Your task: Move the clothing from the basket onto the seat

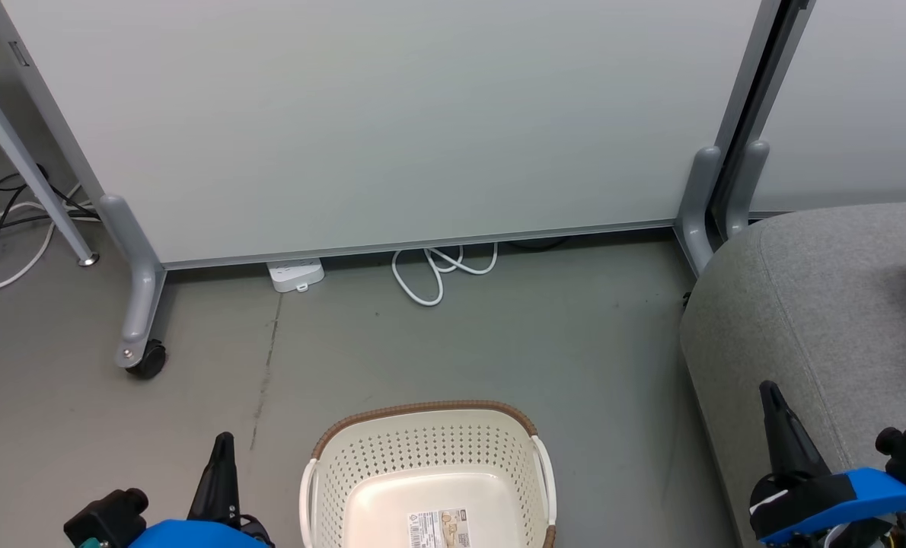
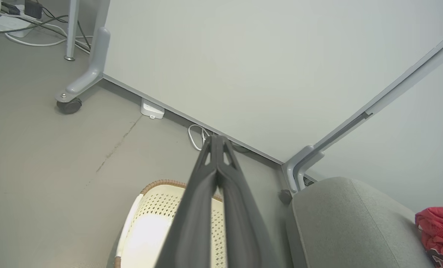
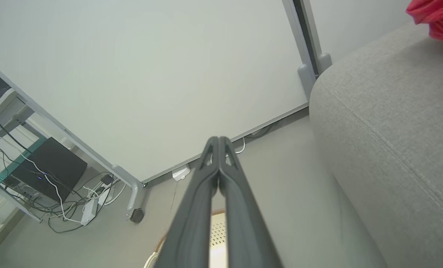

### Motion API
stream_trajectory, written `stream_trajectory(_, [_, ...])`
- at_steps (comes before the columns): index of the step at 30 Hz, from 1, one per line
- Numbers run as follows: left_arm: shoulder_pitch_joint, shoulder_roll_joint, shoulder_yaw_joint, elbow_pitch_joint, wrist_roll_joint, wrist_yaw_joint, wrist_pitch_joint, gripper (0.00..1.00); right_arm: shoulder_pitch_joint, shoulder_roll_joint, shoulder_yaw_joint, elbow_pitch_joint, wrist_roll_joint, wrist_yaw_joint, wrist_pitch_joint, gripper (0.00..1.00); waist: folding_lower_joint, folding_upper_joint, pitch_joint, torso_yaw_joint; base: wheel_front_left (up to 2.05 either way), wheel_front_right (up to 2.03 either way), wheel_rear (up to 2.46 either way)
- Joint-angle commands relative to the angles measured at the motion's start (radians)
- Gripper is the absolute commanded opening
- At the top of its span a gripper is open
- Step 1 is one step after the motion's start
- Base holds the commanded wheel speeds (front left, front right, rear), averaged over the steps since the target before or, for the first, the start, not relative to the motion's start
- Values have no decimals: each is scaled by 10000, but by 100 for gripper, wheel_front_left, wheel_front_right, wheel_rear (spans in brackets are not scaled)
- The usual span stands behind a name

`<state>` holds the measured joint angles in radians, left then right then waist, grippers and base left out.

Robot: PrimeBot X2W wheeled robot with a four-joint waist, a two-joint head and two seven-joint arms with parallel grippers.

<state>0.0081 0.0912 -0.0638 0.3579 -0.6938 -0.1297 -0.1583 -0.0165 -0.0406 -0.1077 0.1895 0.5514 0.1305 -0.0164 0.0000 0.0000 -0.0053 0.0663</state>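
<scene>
Smooth floor [image 1: 575, 342]; perforated oval basket [image 1: 422, 449]; woven seat [image 1: 818, 304]; left hand [image 1: 224, 445], right hand [image 1: 771, 396] closed, empty.

The room was bright and evenly lit, with no hard shadows; only faint shade lay under the partition [image 1: 392, 129] and beside the seat [image 1: 803, 304]. In the left wrist view the basket [image 2: 162, 203] bottom glared white. Both wrist views bowed straight lines near their edges, and the left gripper [image 2: 217, 139] looked soft.
</scene>
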Motion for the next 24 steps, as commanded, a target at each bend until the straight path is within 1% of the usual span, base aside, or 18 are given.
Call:
stream_trajectory(1, [-372, 14, 149, -202, -405, -3, 97, 0, -264, -56, -17, -96, 479, 1, 63, 0, 0, 0, 1, -12, 0, 0, 0])
stream_trajectory(15, [-544, -63, 459, -388, -2063, -5, 589, 0, -407, -70, -27, 19, 2387, 1, 301, 0, 0, 0, 11, -95, 0, 0, 0])
stream_trajectory(16, [-565, -73, 498, -412, -2299, -5, 659, 0, -433, -72, -29, 35, 2655, 1, 335, 0, 0, 0, 13, -108, 0, 0, 0])
stream_trajectory(24, [-655, -110, 651, -498, -3084, -6, 892, 0, -502, -80, -36, 95, 3561, 1, 441, 0, 0, 0, 18, -152, 0, 0, 0])
